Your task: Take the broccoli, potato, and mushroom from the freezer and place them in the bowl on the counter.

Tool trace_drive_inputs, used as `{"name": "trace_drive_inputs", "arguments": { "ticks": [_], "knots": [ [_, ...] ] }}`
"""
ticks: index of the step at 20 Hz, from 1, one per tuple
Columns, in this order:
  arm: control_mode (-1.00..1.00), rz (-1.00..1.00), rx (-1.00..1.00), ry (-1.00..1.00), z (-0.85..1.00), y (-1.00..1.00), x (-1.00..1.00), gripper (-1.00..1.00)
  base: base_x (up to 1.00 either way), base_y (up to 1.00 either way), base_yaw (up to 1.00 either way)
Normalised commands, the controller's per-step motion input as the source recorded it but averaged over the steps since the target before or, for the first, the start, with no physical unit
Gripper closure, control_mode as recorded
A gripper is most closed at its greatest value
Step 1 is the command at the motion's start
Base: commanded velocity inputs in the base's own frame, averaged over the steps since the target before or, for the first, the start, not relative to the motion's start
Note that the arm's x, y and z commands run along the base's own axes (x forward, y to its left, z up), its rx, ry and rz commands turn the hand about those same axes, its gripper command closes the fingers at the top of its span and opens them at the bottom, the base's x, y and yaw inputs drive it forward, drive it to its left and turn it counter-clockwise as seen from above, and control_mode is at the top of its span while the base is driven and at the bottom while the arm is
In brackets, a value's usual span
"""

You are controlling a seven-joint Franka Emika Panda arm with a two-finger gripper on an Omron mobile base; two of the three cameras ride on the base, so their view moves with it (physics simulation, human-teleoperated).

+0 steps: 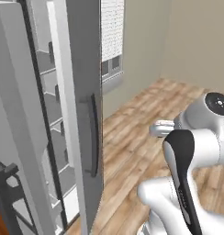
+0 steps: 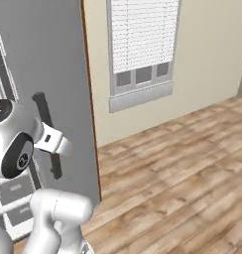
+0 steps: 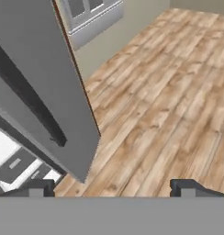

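Observation:
The freezer (image 1: 54, 114) stands open at the left, its white inner shelves visible behind the swung-out grey door (image 1: 84, 69) with a long dark handle (image 1: 93, 135). In the hand view the door (image 3: 36, 69) and its handle (image 3: 31, 105) fill the left side, with white lower drawers (image 3: 17, 165) beneath. My gripper (image 3: 111, 188) is open, and its dark fingertips (image 3: 36, 187) are wide apart over the floor with nothing between them. It hangs to the right of the door's edge, apart from the handle. The broccoli, potato, mushroom, bowl and counter are out of view.
Wooden plank floor (image 2: 182, 163) stretches to the right of the door. A beige wall with a blinded window (image 2: 140, 44) closes the back. My own white arm (image 1: 187, 156) bulks in the lower right. A dark frame (image 1: 6, 183) juts in at the lower left.

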Motion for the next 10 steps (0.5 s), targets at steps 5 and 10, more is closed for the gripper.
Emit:
{"name": "trace_drive_inputs", "arguments": {
  "ticks": [5, 10],
  "knots": [
    [1.0, 0.0, 0.0, 0.0, 0.0, 0.0, 0.0, -1.0, 0.19, 0.0, 0.86],
    [1.0, 0.0, 0.0, 0.0, 0.0, 0.0, 0.0, -1.0, 0.75, 0.0, 0.72]
  ]
}}
